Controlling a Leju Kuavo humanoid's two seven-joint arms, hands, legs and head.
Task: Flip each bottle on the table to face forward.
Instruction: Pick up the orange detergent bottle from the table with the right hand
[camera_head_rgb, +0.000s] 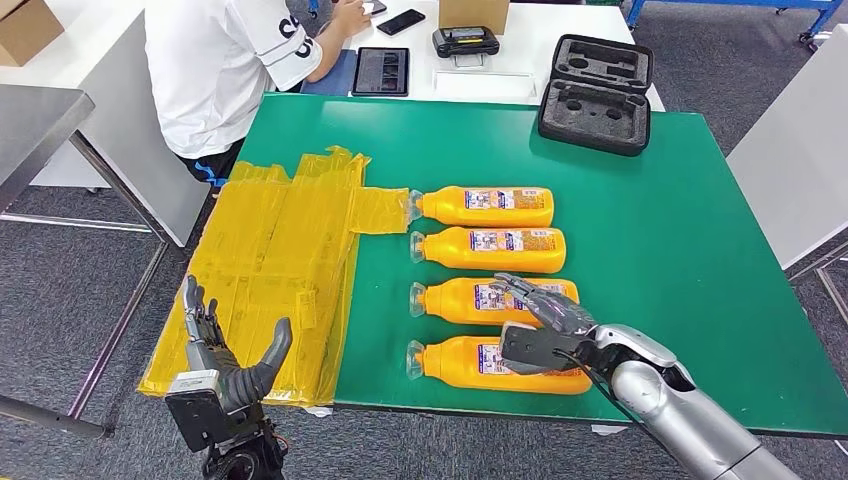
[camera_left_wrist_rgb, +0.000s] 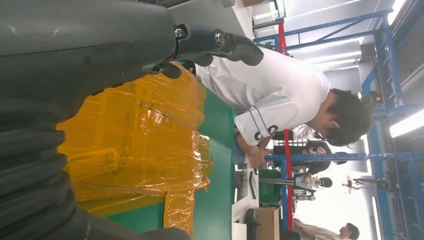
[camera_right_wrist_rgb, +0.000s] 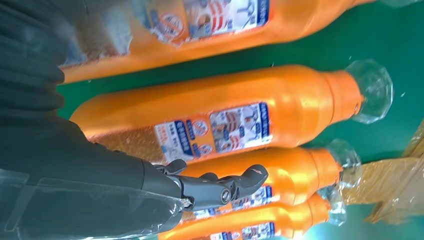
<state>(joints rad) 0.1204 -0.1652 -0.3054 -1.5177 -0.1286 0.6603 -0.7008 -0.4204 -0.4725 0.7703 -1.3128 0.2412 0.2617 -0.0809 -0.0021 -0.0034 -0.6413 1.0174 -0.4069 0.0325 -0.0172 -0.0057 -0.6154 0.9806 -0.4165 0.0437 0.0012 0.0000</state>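
Four orange bottles lie on their sides in a column on the green table (camera_head_rgb: 700, 250), each with its long axis running across the robot's front and its clear cap pointing toward the yellow plastic sheet (camera_head_rgb: 270, 270). Counting outward from the table's near edge, they are the nearest bottle (camera_head_rgb: 450, 360), the second bottle (camera_head_rgb: 455, 300), the third bottle (camera_head_rgb: 490, 248) and the farthest bottle (camera_head_rgb: 485, 205).

The right hand (camera_head_rgb: 540, 315) hangs over the base ends of the nearest and second bottles, on the side away from the yellow sheet. Its fingers (camera_right_wrist_rgb: 235, 185) are spread and gently curved, and it holds nothing. Whether it touches a bottle cannot be told.

The left hand (camera_head_rgb: 225, 350) is raised off the table's near edge, beside the yellow sheet and well apart from the caps, with its fingers apart and nothing in it.

The right hand is plainly the nearer one. Since every bottle lies crosswise, a roll about the long axis seems the likely move, with the fingers closing across a bottle's width. All four labels already show upward, so which bottle still needs turning is unclear.
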